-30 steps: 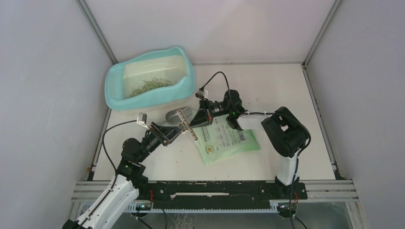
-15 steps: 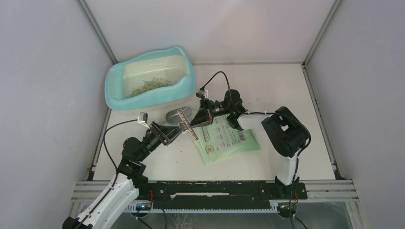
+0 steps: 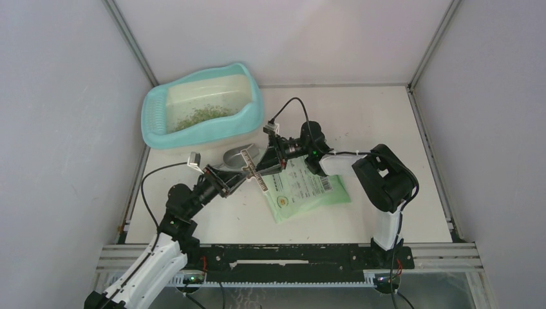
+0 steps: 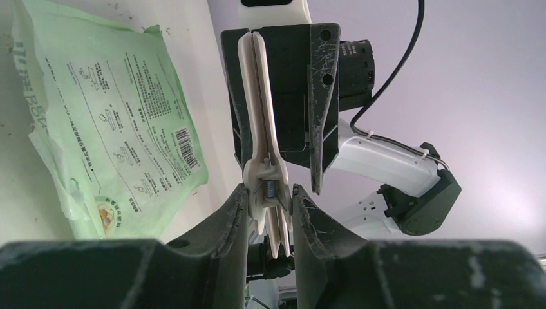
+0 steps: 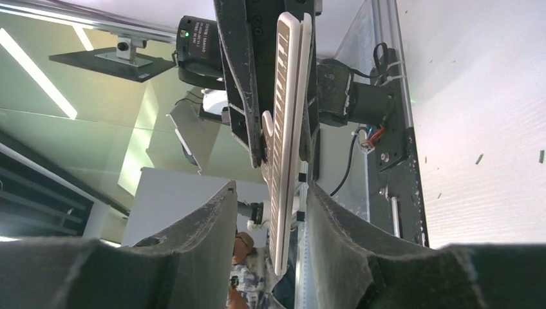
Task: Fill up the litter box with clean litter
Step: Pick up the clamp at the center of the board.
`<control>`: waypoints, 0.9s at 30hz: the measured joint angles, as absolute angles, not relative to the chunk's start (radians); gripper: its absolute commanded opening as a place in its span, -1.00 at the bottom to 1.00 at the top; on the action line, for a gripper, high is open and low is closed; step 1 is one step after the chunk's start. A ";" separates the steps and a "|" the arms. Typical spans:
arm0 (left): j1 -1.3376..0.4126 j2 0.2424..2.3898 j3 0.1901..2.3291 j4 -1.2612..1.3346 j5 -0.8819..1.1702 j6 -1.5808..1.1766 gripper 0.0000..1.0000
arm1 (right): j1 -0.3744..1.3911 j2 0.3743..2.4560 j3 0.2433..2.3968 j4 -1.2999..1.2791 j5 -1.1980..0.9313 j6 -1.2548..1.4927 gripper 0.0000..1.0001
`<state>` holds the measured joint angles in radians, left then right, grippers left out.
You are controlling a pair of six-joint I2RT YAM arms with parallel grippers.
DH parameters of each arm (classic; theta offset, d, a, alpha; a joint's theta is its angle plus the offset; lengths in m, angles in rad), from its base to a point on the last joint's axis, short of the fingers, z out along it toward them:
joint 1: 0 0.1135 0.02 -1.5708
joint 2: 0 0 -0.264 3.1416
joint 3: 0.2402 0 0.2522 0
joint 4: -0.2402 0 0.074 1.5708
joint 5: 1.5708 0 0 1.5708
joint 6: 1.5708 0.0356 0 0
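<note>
The turquoise litter box (image 3: 154, 122) stands at the back left with a patch of green-beige litter (image 3: 203, 116) on its pale floor. Between the two arms hangs a long white bag clip (image 3: 253, 168). My left gripper (image 3: 237, 174) is shut on its spring hinge end (image 4: 269, 187). My right gripper (image 3: 269, 158) faces it from the other side, open. The clip's bar (image 5: 286, 96) runs between the right jaws with a gap on each side. Below both grippers the flat green litter bag (image 3: 302, 190) lies on the table.
A grey metal scoop (image 3: 235, 156) lies on the table just in front of the litter box, under the clip. Loose granules dot the white tabletop (image 5: 476, 129). White walls close in the table on three sides.
The right gripper's jaws have opened by the white clip, having been fully shut before. The left gripper has tightened slightly on the clip. Both arms have hardly moved.
</note>
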<state>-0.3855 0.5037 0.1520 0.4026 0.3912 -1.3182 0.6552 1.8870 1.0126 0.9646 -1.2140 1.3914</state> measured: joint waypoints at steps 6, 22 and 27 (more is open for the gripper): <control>-0.385 0.506 0.152 0.398 0.388 -1.318 -0.95 | 0.662 1.884 1.014 0.862 -1.211 1.310 -0.70; -0.378 0.494 0.152 0.356 0.378 -1.318 -0.13 | 0.683 1.855 1.051 0.641 -1.205 1.140 -1.00; -0.378 0.490 0.152 0.348 0.379 -1.317 -0.13 | 0.689 1.855 1.051 0.624 -1.205 1.124 -1.00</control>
